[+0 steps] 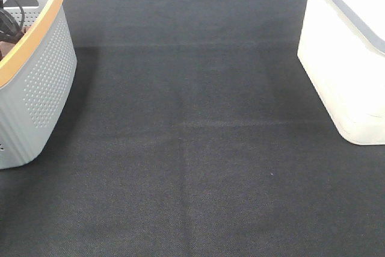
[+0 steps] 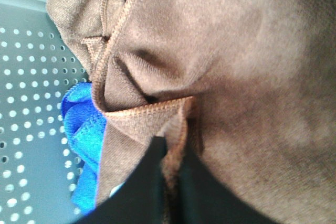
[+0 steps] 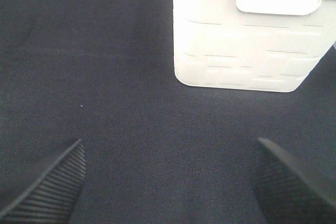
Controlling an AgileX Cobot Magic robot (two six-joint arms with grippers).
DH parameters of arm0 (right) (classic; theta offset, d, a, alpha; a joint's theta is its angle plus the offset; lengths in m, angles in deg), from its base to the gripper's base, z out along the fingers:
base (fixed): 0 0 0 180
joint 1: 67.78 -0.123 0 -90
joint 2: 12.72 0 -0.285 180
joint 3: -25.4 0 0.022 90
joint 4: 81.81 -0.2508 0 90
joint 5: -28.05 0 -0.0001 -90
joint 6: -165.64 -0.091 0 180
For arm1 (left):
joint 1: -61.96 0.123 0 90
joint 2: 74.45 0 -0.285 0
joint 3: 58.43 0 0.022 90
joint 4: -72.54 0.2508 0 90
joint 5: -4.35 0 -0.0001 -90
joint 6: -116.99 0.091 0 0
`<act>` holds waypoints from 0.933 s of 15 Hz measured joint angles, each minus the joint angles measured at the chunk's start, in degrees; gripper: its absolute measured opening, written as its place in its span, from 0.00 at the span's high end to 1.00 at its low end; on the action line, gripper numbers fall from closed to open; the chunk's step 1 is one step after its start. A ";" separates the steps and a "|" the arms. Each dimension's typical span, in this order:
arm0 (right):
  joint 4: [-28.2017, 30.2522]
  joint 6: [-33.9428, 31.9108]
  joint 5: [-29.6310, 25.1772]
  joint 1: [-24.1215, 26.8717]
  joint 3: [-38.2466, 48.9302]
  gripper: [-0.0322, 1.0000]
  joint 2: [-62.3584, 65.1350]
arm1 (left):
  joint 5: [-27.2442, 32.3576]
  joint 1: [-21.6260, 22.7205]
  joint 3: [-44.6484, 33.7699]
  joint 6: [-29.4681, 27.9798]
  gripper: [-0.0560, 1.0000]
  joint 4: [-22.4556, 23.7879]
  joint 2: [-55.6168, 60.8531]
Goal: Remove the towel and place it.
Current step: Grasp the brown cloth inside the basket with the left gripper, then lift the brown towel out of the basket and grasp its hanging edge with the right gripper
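Note:
The brown towel fills most of the left wrist view, crumpled, with its hemmed edges folded over each other. It lies inside the grey perforated basket, on top of a blue cloth. My left gripper is shut on a raised fold of the towel, pinched between the two black fingers. From the exterior high view only the left arm and its cables show, reaching down into the basket. My right gripper hovers open over the black table cover with nothing between its fingers.
A white bin with a grey rim stands at the table's right side, just ahead of my right gripper. The basket has an orange-tan rim and sits at the left edge. Black fabric covers the table between them.

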 joint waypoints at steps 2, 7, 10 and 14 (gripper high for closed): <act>0.00 0.00 0.00 0.00 0.00 0.19 0.00 | 1.09 0.00 0.00 0.17 0.95 0.46 0.29; -0.46 0.00 0.00 0.00 0.00 0.19 0.00 | 3.44 0.00 0.00 -3.38 0.95 0.57 5.61; -0.63 0.00 0.00 0.00 0.00 0.19 0.00 | 3.55 0.00 0.23 -3.72 0.95 -2.29 12.09; -0.63 0.00 0.00 0.00 0.00 0.19 0.00 | 1.43 0.00 0.23 -3.72 0.95 -8.31 22.69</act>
